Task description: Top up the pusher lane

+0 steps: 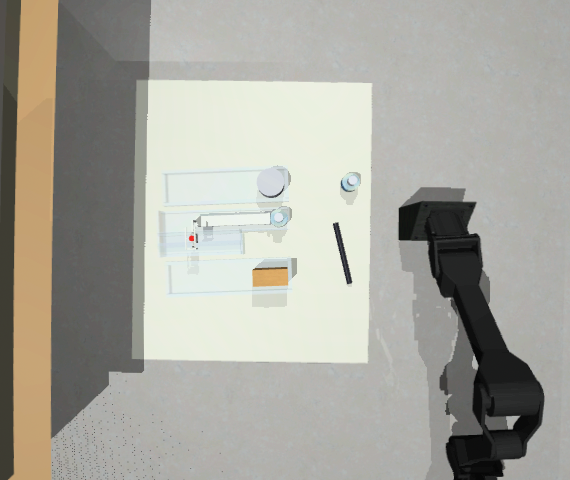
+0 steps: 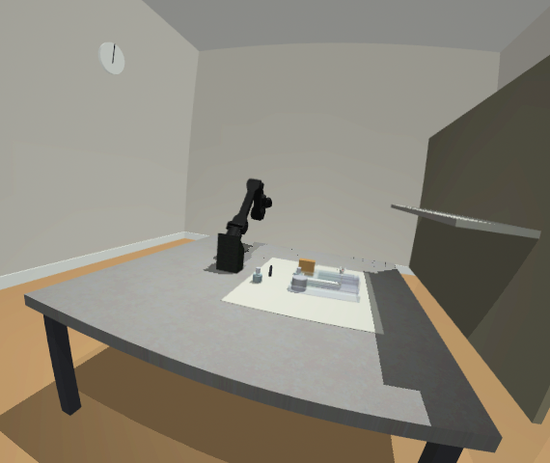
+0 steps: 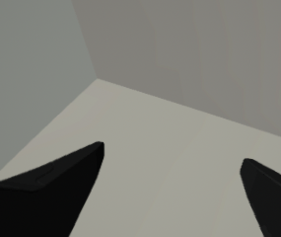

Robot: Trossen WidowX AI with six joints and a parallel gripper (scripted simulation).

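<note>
The loose small pale-blue jar (image 1: 350, 181) (image 2: 257, 275) stands upright on the cream mat (image 1: 254, 124) near its right edge. A matching small jar (image 1: 278, 217) stands at the front end of the middle clear lane (image 1: 161, 227), with a long white pusher part (image 1: 233, 219) right behind it. My gripper (image 3: 172, 157) is open and empty, held high and away from the mat, facing bare wall. The arm (image 1: 481, 320) (image 2: 248, 204) rises from its base (image 1: 435, 219) to the right of the mat.
A clear lane with a large grey jar (image 1: 271, 181) (image 2: 298, 283) lies on one side of the middle lane, one with an orange box (image 1: 271, 277) (image 2: 307, 265) on the other. A black rod (image 1: 342, 253) (image 2: 269, 270) lies between the lanes and the base.
</note>
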